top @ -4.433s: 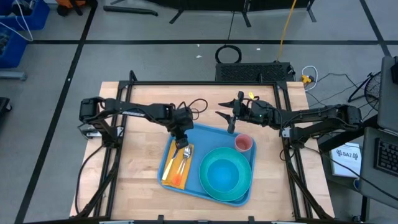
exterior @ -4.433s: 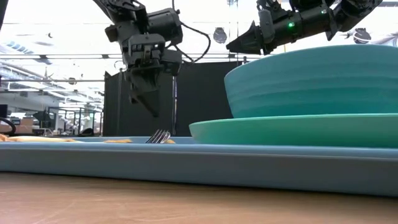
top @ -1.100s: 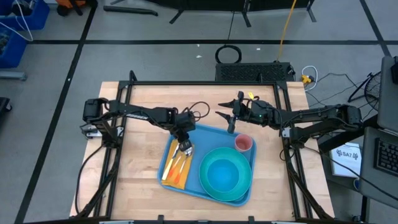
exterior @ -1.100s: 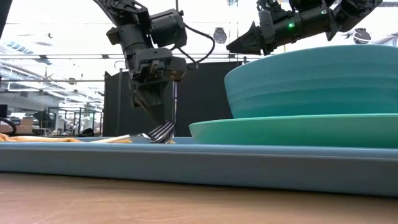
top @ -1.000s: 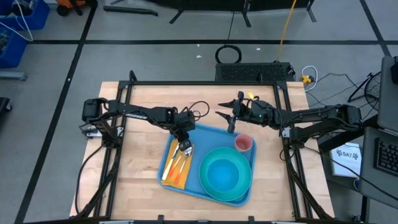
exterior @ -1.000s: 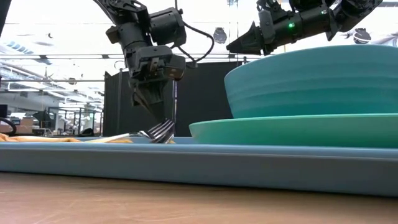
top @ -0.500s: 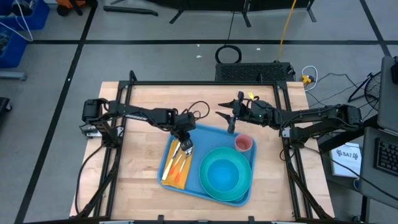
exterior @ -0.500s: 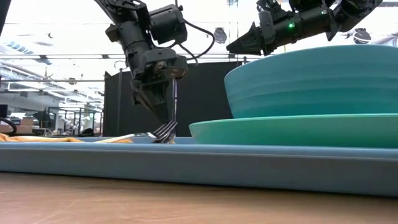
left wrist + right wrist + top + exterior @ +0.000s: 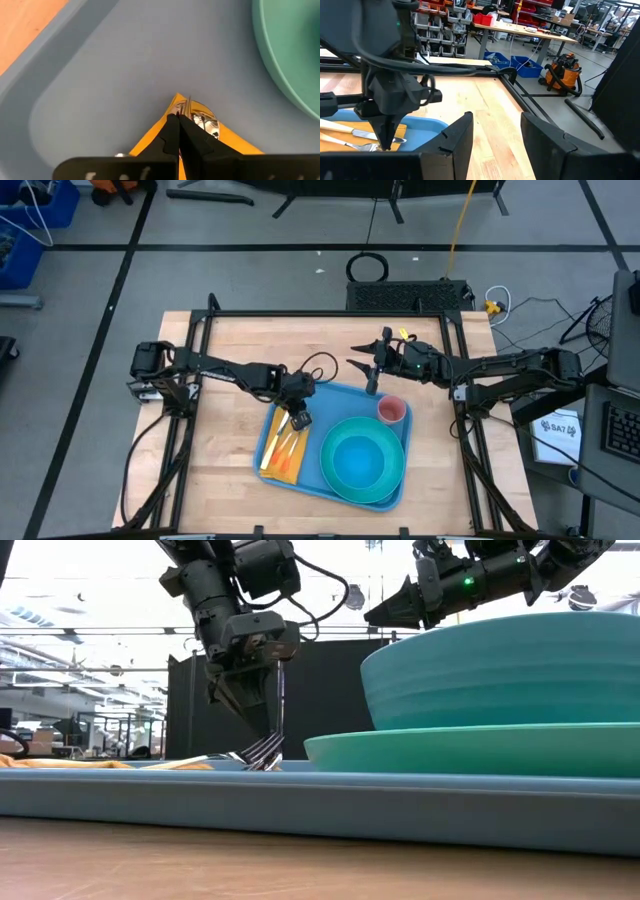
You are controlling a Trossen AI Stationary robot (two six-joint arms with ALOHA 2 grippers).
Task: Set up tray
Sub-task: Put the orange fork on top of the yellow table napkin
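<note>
The tray (image 9: pixel 335 442) is set on the worktop (image 9: pixel 225 430). The left gripper (image 9: pixel 298 420) is lowered over the napkin (image 9: pixel 283 455), jaws clenched. The right gripper (image 9: pixel 368 371) is held beyond the tray's far edge, jaws released.

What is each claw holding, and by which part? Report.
Right claw: open, holding nothing. Left claw: shut, tips down at the silver metal fork near its tines; an actual grip cannot be told.

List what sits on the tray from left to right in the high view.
Yellow-orange napkin with the cutlery on it and the left gripper above, then the turquoise bowl, then the pink cup.
</note>
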